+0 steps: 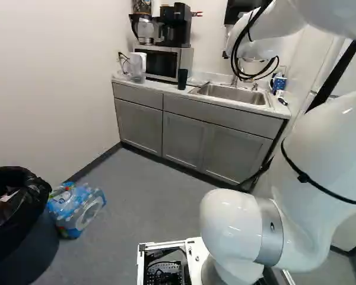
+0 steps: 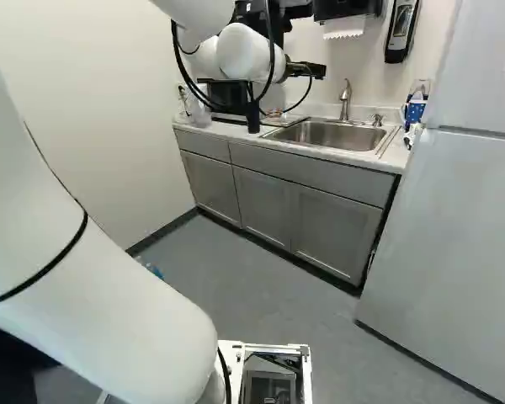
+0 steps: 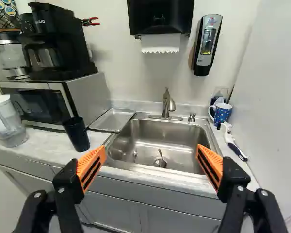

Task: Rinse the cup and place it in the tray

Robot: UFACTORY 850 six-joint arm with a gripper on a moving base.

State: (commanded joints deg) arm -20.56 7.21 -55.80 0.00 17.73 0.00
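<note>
1. Holding nothing, the end effector is standing wide open, facing the sink.
2. The dark cup is standing upright on the surface, near the metal tray.
3. A blue mug is sitting across the sink.

The tray lies between microwave and sink, beside the cup.

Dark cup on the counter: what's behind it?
Behind the dark cup, the wrist view shows the microwave, with the metal tray beside it. The cup covers the microwave's lower near corner and some countertop; anything small there can't be seen.
</note>
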